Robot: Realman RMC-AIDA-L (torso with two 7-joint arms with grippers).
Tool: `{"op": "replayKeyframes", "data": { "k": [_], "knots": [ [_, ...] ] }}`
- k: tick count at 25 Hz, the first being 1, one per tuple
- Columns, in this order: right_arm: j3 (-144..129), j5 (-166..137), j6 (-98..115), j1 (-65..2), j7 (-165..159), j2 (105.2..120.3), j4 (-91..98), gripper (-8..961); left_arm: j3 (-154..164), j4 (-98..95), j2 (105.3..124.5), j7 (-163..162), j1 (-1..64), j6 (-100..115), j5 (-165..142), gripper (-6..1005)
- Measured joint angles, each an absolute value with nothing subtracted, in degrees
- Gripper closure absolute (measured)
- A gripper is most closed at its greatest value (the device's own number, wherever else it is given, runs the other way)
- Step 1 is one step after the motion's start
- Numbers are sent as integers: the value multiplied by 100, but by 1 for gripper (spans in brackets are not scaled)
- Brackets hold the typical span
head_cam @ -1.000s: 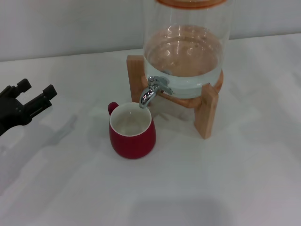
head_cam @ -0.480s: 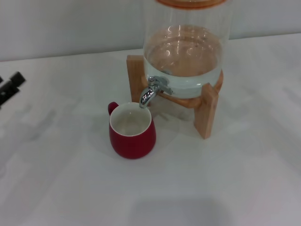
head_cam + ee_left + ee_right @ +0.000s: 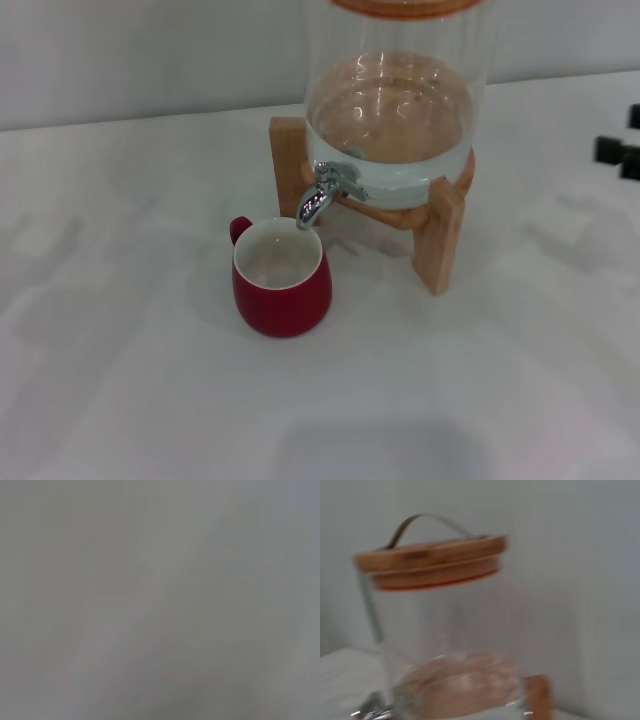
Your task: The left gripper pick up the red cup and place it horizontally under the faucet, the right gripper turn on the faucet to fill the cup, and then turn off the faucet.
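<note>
The red cup [image 3: 282, 280] stands upright on the white table, its cream inside showing, its small handle toward the back left. Its mouth is right under the spout of the chrome faucet [image 3: 322, 194], whose lever lies on top. The faucet sits on the clear glass water jar [image 3: 400, 110], which also shows in the right wrist view [image 3: 445, 630]. Only two black fingertips of my right gripper [image 3: 628, 135] show at the head view's right edge, apart from each other and well to the right of the jar. My left gripper is out of view; its wrist view shows only plain grey.
The jar rests on a wooden stand [image 3: 443, 235] and holds some water. Its wooden lid [image 3: 432, 560] with a metal handle shows in the right wrist view. The white table [image 3: 120, 350] spreads to the left and front, a pale wall behind.
My left gripper has drawn back to the left and left the head view. My right gripper's fingertips have come in at the right edge. The cup has not moved.
</note>
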State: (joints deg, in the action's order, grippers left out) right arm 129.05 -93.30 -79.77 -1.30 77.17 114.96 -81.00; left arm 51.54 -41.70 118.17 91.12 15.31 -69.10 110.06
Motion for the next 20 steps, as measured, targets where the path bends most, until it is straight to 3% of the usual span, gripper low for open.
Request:
{"op": "replayKeyframes", "data": {
  "k": [12, 20],
  "knots": [
    [10955, -9787, -6756, 849, 7184, 11541, -10072, 234, 5061, -4183, 11826, 9101, 1570, -6862, 10991, 128],
    [10056, -9785, -6825, 770, 7033, 11520, -10218, 234, 5053, -4151, 11813, 9136, 1662, -6684, 10940, 128]
  ]
}}
